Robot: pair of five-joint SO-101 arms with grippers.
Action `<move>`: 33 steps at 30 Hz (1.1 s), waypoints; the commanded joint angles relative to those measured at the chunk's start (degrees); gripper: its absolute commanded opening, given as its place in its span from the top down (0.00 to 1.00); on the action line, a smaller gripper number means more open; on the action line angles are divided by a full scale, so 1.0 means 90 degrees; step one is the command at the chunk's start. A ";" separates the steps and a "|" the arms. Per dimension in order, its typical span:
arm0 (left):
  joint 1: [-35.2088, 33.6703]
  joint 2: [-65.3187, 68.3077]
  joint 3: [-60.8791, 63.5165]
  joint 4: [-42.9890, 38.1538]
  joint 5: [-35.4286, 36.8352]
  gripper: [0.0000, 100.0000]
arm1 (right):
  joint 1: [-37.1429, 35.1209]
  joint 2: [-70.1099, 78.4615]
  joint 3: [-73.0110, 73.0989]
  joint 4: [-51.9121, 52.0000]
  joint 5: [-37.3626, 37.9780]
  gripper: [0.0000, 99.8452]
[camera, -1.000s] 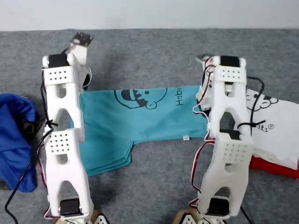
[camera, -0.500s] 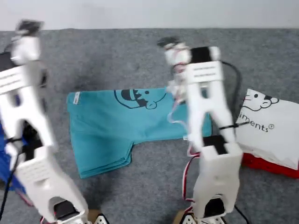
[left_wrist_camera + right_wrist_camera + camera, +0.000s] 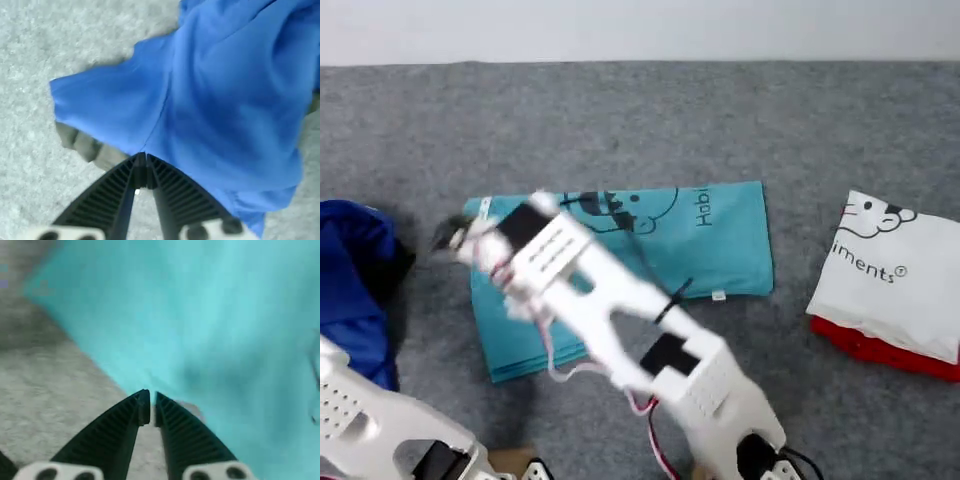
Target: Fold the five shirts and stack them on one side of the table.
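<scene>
1. The right arm (image 3: 610, 310) has swung from the right end of the teal shirt (image 3: 720, 245) across to its left end. The right gripper (image 3: 149, 402) now sits at the cloth's edge, its fingers drawn almost together with a sliver of gap.
2. The left arm (image 3: 360, 420) has pulled back to the near left corner. The left gripper (image 3: 141, 162) is over the crumpled blue shirt (image 3: 355, 270), fingers pressed together at its hem; whether they pinch cloth cannot be told.
3. The teal shirt lies part-folded mid-tabletop (image 3: 650, 120), unmoved. At the right side the folded white shirt (image 3: 895, 275) still rests on the red shirt (image 3: 880, 350).
</scene>
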 commanded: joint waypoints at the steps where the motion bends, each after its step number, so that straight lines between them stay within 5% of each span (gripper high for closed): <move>1: -0.0166 -0.0049 -0.0044 0.0068 -0.0244 0.99 | -0.0698 -0.0073 0.0127 0.0259 -0.0078 0.80; 4: -0.0244 -0.0088 -0.0044 0.0068 -0.0244 0.99 | -0.0982 -0.0044 0.0342 0.0220 -0.0049 0.74; 23: -0.0274 -0.0098 -0.0044 0.0107 -0.0215 0.99 | -0.1001 0.1607 0.0342 -0.0864 0.0186 0.74; 29: -0.0283 -0.0098 -0.0034 0.0107 -0.0225 0.99 | -0.0933 0.1734 0.0342 -0.0855 0.0195 0.98; 33: -0.0274 -0.0098 -0.0034 0.0107 -0.0225 0.99 | -0.0737 0.1705 0.0342 -0.0855 0.0195 0.98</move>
